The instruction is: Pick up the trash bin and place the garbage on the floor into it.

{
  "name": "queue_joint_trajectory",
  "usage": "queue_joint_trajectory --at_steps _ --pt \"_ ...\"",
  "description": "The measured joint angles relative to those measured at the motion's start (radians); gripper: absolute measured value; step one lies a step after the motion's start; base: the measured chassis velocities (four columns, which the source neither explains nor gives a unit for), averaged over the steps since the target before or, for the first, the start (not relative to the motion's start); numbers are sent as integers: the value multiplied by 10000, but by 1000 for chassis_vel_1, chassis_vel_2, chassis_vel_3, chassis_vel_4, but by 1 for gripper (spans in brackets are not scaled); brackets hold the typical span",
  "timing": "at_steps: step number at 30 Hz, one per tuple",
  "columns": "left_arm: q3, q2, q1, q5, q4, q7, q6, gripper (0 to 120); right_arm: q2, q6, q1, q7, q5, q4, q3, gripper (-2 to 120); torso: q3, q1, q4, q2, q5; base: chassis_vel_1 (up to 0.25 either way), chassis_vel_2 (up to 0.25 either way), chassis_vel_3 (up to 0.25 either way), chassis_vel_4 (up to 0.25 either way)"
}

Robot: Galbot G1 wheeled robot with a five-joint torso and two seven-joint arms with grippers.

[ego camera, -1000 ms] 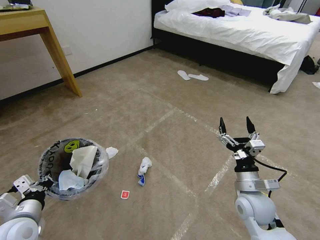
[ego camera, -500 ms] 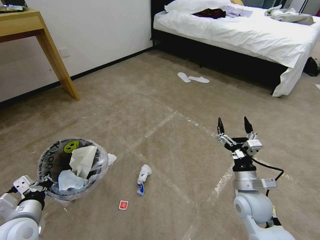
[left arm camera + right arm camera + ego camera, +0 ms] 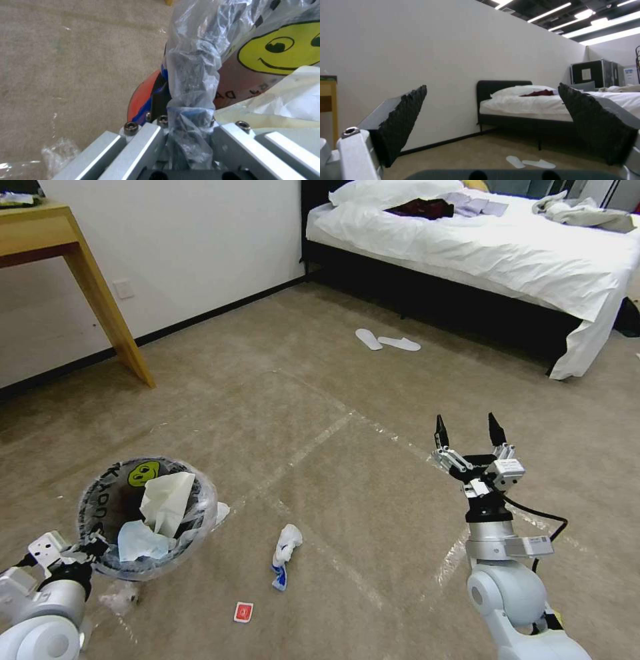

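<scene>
Here, lower left, the left gripper (image 3: 90, 548) clamps the rim of the plastic-lined trash bin (image 3: 147, 517); lower right, the right gripper (image 3: 469, 431) hangs wide open above beige carpet (image 3: 347, 460)

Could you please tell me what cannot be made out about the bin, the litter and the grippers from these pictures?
- Head view: the print on the small red wrapper is too small to read.
- Head view: the white scrap beyond the trash bin is partly hidden by its rim.
- Left wrist view: the left gripper clamps the rim, but the crinkly liner covers its fingertips.
- Right wrist view: the open right gripper faces the bed, so the litter beneath it is out of frame.
</scene>
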Motion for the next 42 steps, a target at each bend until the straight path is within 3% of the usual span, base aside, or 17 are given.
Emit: queue_joint_trajectory --at_steps 33,42 --pt "55 41 -29 53 138 10 -17 0 48 385 97 -188 55 -312 -225 100 0 0 0 0 0 -24 26 21 -22" --pt "67 46 -142 88 293 -54 -15 0 -211 -127 953 127 746 -621 -1136 100 0 1 0 0 -1 0 0 0 0"
